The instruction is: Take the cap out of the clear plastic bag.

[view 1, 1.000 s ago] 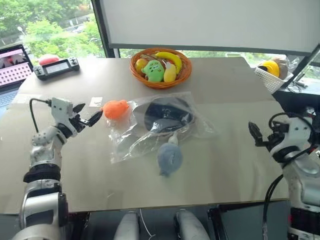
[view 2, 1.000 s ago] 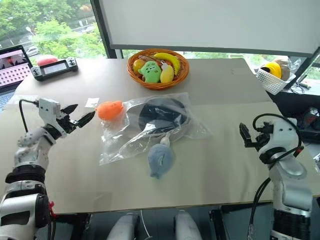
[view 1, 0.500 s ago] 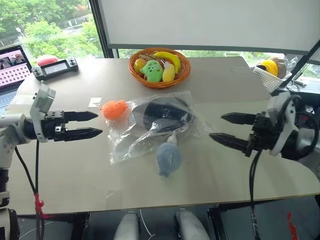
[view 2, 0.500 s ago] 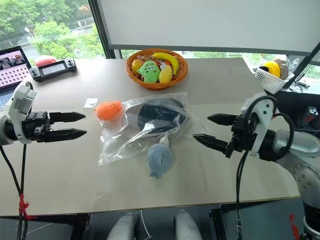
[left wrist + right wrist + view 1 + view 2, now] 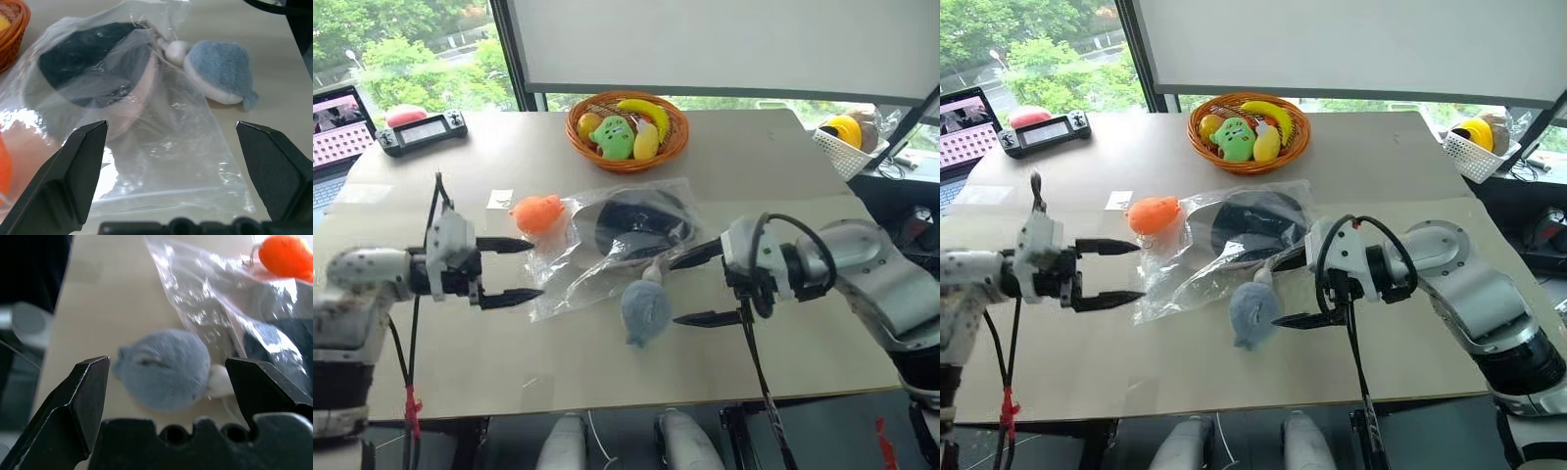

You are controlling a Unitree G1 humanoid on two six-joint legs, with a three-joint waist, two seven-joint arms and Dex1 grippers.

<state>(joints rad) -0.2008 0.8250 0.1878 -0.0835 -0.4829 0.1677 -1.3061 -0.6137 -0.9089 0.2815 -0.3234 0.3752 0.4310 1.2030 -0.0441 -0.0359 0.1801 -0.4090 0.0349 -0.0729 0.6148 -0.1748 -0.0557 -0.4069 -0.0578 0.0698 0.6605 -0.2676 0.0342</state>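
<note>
Since a second ago you have brought both arms in toward the middle of the desk (image 5: 783, 176). The left gripper (image 5: 517, 269) now points at the near-left edge of the bag (image 5: 607, 250), and the right gripper (image 5: 700, 287) has swung across to the bag's right side, just beside the grey-blue plush (image 5: 645, 311). Both grippers stand wide, and neither holds anything.

The cap (image 5: 641, 223) is inside the bag, showing its dark lining through the plastic, in the middle of the desk below the basket (image 5: 627, 125). The orange plush (image 5: 538, 212) lies at the bag's upper-left corner, touching it.

Some things can go wrong from here. The right gripper looks straight at the grey-blue plush, so if you close now, you may take the plush and not the bag. The plastic is thin and glossy, so the left gripper may slide off, or pinch both layers and keep the mouth shut. If you pull one side alone, I think the whole bag will drag over the desk with the cap inside.
</note>
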